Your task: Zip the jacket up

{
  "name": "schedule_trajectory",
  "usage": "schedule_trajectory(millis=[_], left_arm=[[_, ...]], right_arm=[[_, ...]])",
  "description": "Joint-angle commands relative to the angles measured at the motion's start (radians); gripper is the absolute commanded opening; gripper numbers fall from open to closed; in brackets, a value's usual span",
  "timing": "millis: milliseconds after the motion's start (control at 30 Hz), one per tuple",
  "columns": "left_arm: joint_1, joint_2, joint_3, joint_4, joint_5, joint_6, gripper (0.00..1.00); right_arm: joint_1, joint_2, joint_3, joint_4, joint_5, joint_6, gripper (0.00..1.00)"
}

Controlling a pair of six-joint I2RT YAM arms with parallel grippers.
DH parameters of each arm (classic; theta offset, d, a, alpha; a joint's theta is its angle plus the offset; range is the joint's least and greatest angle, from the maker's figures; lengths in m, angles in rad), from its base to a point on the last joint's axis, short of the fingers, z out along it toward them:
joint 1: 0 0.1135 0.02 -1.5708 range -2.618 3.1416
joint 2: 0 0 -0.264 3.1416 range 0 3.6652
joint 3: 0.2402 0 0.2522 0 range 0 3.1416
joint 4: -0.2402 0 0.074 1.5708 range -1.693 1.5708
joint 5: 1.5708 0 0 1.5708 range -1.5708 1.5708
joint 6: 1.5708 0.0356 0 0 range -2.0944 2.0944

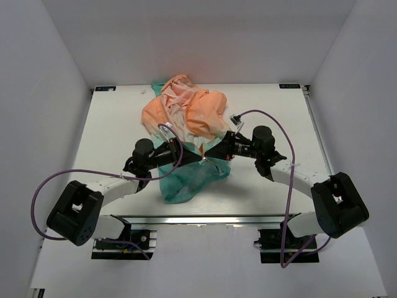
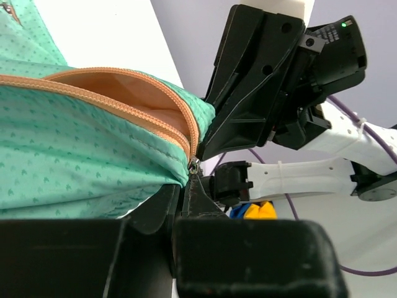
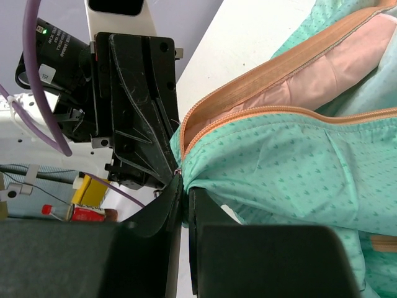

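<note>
The jacket [image 1: 186, 118] lies crumpled mid-table, peach-orange at the far end and teal toward me. Both grippers meet at its teal lower end. My left gripper [image 1: 197, 156] is shut at the bottom of the orange zipper [image 2: 124, 99]. Its fingertips [image 2: 192, 186] hold the small metal slider [image 2: 195, 166]. My right gripper [image 1: 211, 154] faces it and is shut on the teal hem [image 3: 260, 167] beside the zipper's lower end [image 3: 186, 133]. Teal cloth shows between its jaws. The zipper is open above the grippers, with peach cloth [image 3: 322, 74] showing between the two rows of teeth.
The white table [image 1: 111, 130] has the jacket in its middle. Grey walls enclose the back and sides. Purple cables [image 1: 56, 180] loop off both arms. The table's near edge runs along a metal rail [image 1: 198, 217] by the arm bases.
</note>
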Motion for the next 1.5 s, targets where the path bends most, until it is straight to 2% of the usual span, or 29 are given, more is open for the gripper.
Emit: schedule_trajectory(millis=[0,200,333,567,733,900,933,967,1033,1067,1167,1267,1367,1467], left_arm=[[-0.015,-0.051,0.048,-0.084,-0.017,0.082,0.00],[-0.090,-0.087,0.095,-0.292,-0.095,0.225,0.00],[-0.130,-0.126,0.114,-0.383,-0.123,0.296,0.00],[-0.173,-0.147,0.089,-0.438,-0.112,0.307,0.00],[-0.177,-0.183,0.094,-0.506,-0.176,0.300,0.00],[-0.177,-0.201,0.149,-0.549,-0.235,0.296,0.00],[-0.177,-0.198,0.161,-0.558,-0.254,0.299,0.00],[-0.177,-0.195,0.173,-0.588,-0.267,0.300,0.00],[-0.175,-0.183,0.198,-0.601,-0.284,0.302,0.00],[-0.173,-0.180,0.206,-0.610,-0.282,0.303,0.00],[-0.172,-0.164,0.224,-0.627,-0.275,0.305,0.00],[-0.170,-0.161,0.245,-0.667,-0.288,0.307,0.00],[-0.170,-0.163,0.276,-0.720,-0.310,0.311,0.00],[-0.170,-0.149,0.334,-0.840,-0.365,0.325,0.00]], right_arm=[[0.009,-0.004,0.016,0.075,0.007,0.027,0.00],[0.012,0.009,0.042,0.124,0.049,0.076,0.00],[0.012,0.011,0.063,0.090,0.106,0.066,0.00],[0.009,0.011,0.093,0.078,0.142,0.050,0.00],[0.009,0.009,0.140,-0.063,0.090,-0.034,0.00],[0.011,-0.027,0.149,-0.219,0.090,-0.155,0.23],[0.011,-0.033,0.151,-0.285,0.102,-0.177,0.27],[0.011,-0.049,0.151,-0.325,0.113,-0.224,0.35],[0.011,-0.073,0.145,-0.428,0.156,-0.276,0.42],[0.011,-0.086,0.146,-0.465,0.174,-0.298,0.56],[0.011,-0.135,0.182,-0.635,0.253,-0.417,0.77],[0.012,-0.194,0.200,-0.745,0.297,-0.529,0.81],[0.023,-0.262,0.214,-0.831,0.366,-0.644,0.89],[0.061,-0.312,0.228,-0.858,0.392,-0.776,0.89]])
